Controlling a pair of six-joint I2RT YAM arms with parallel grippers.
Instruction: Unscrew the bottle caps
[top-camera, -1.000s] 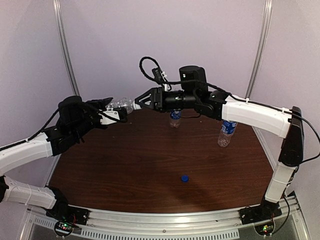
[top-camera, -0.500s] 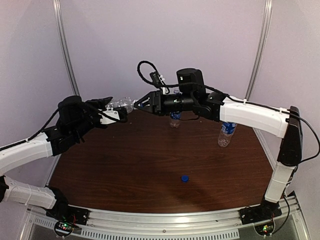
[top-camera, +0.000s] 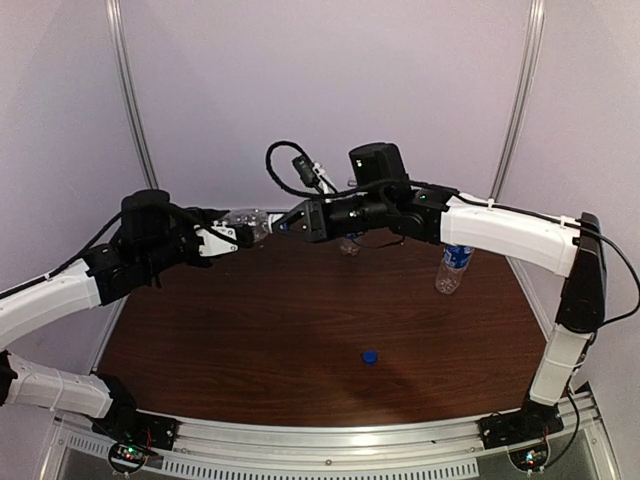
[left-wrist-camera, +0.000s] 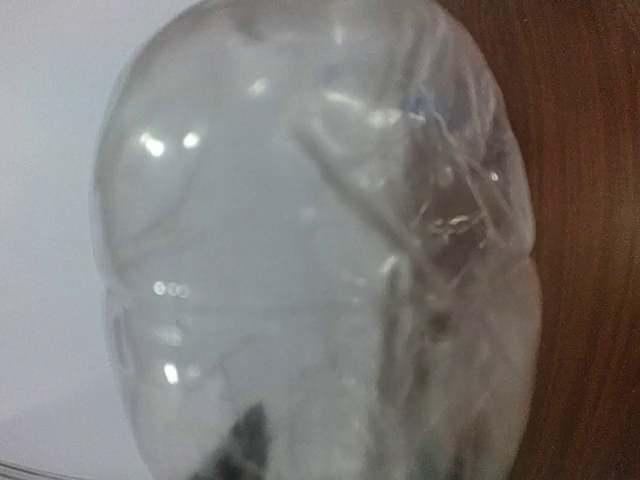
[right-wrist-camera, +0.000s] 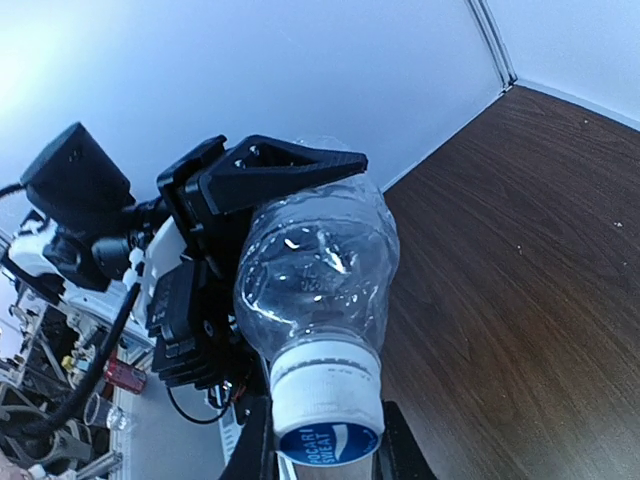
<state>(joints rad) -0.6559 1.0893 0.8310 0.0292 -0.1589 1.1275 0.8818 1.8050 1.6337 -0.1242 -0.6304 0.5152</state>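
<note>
My left gripper (top-camera: 225, 236) is shut on a clear, label-free bottle (top-camera: 247, 221) and holds it sideways above the table's back left. The bottle fills the left wrist view (left-wrist-camera: 320, 250). Its white cap with a blue top (right-wrist-camera: 325, 400) points at my right gripper (top-camera: 287, 222), whose jaws sit on either side of the cap and press on it (right-wrist-camera: 325, 445). A loose dark blue cap (top-camera: 370, 356) lies on the table near the front middle. A blue-labelled bottle (top-camera: 454, 262) stands at the right. Another bottle (top-camera: 349, 245) stands at the back, mostly hidden by the right arm.
The brown table (top-camera: 300, 330) is ringed by pale walls with metal posts (top-camera: 128, 100). The right arm spans the table's back from the right. The left arm reaches in from the left edge.
My right gripper has closed round the held bottle's cap. The left gripper has lowered the bottle slightly.
</note>
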